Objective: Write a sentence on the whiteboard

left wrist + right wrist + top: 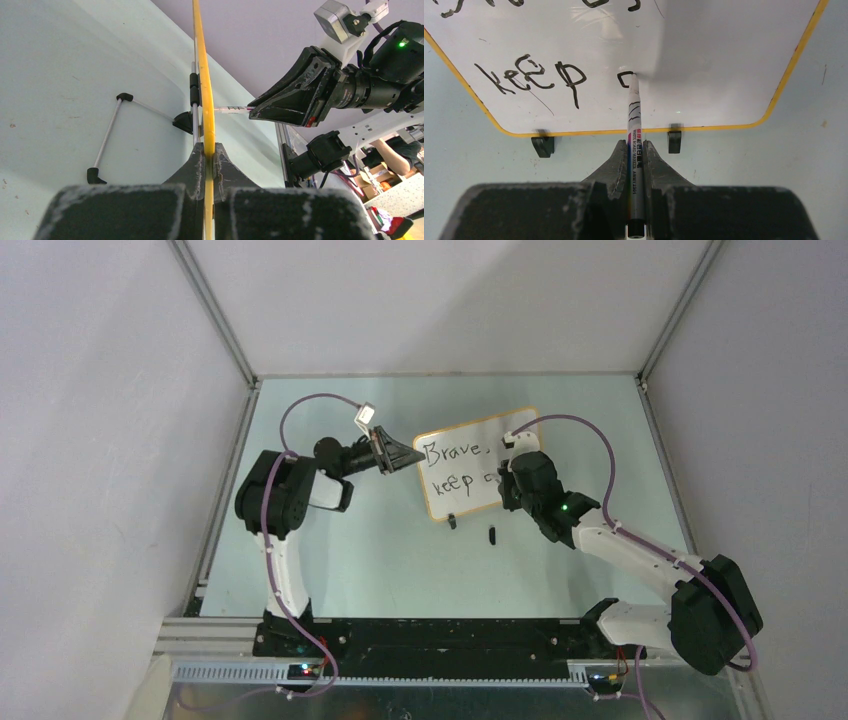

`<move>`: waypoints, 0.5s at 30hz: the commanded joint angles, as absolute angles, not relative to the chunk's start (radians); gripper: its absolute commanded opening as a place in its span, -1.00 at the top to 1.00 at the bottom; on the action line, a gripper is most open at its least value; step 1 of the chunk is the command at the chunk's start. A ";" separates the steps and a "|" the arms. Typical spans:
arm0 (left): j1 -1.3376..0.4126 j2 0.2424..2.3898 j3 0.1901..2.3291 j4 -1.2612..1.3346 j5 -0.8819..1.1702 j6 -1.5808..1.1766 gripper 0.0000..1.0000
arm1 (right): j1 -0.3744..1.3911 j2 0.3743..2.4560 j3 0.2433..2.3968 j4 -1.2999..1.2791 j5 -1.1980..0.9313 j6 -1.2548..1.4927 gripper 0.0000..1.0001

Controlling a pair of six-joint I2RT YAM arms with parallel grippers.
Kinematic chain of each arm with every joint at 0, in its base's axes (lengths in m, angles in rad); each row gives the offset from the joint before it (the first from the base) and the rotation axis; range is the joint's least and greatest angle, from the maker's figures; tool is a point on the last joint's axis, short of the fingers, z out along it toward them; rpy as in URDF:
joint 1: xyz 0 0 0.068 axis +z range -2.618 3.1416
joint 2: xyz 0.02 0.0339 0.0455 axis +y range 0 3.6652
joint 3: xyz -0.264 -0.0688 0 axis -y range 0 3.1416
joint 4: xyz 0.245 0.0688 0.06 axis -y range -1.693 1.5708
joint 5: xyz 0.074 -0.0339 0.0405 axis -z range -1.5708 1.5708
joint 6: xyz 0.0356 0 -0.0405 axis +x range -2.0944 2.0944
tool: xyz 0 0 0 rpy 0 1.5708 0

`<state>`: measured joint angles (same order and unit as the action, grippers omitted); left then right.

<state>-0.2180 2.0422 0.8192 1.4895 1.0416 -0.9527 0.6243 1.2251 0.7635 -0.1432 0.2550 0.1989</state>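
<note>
- Pinching whiteboard (475, 432) left edge with left gripper (209, 160) closed tight; upright, long axis sideways.
- Clamping marker (634, 115) in closed right gripper (635, 150), tip forward on board at sentence (455, 453) end.

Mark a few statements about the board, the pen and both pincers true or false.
The left pincer clamps the whiteboard by its edge. True.
The right pincer is empty. False: it is shut on a marker.
The sentence reads "Brave, keep" plus one started stroke. True.
The marker tip touches the top line. False: it touches the lower line, right of "keep".
</note>
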 commanded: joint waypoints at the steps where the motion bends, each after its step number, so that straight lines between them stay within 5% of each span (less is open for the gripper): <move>1: -0.226 2.022 0.807 1.528 1.109 -0.937 1.00 | 0.621 1.217 0.807 -0.125 0.271 0.206 1.00; 15: -0.227 2.018 0.804 1.527 1.109 -0.936 1.00 | 0.638 1.214 0.795 -0.184 0.276 0.210 1.00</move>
<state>-0.2180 2.0418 0.8192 1.4899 1.0420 -0.9524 0.6285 1.2251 0.7654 -0.1757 0.2550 0.2058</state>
